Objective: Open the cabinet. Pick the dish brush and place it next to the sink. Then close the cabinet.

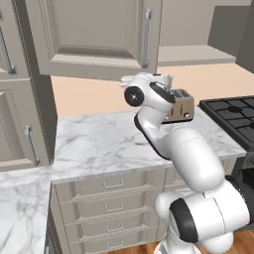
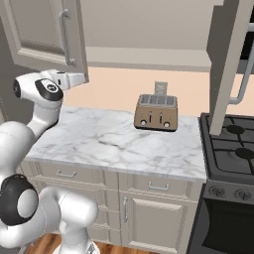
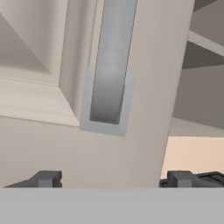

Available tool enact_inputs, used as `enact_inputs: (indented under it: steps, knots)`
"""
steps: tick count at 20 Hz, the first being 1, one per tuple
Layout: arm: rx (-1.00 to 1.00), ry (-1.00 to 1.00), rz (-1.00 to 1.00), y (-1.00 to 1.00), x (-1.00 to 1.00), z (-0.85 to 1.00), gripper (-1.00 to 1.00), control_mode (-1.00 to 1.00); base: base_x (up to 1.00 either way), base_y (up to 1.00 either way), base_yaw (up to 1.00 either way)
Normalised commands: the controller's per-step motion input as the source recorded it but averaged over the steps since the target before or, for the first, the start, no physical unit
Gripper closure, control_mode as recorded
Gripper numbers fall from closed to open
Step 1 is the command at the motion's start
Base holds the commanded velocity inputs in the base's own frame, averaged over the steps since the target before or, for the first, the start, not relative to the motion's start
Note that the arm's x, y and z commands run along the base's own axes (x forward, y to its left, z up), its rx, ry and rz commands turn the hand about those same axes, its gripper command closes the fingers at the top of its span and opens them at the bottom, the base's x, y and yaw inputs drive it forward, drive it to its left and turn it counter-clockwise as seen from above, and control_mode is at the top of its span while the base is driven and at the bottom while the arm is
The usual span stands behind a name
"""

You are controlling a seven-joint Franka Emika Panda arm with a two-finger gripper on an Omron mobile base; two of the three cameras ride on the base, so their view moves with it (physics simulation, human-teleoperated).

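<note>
The cabinet (image 2: 47,34) is seen with its left door swung out above the marble counter (image 2: 114,141). The gripper (image 3: 113,178), jaws spread wide, is held just below the door's silver handle (image 3: 111,65); nothing is gripped.

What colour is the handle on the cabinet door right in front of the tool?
Silver-grey bar handle, clearest in the hand view.

One toaster (image 2: 157,112), one stove (image 2: 233,149), two open cabinet doors (image 2: 47,34) and four stacked drawers (image 1: 111,213).
</note>
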Motion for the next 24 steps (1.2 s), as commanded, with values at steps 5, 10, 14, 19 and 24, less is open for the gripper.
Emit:
enact_inputs:
  steps: [5, 10, 14, 19, 24]
  knots:
    - [0.00, 0.02, 0.09, -0.29, 0.34, 0.27, -1.00, -1.00, 0.00, 0.00, 0.00]
    - [0.00, 0.06, 0.09, -0.31, 0.35, 0.35, -1.00, -1.00, 0.00, 0.00, 0.00]
    - [0.00, 0.09, 0.09, -0.25, 0.29, 0.31, -1.00, -1.00, 0.00, 0.00, 0.00]
    - [0.00, 0.08, 0.08, -0.18, 0.31, 0.26, -1.00, -1.00, 0.00, 0.00, 0.00]
    - [0.00, 0.07, 0.07, -0.10, 0.27, 0.12, -1.00, -1.00, 0.00, 0.00, 0.00]
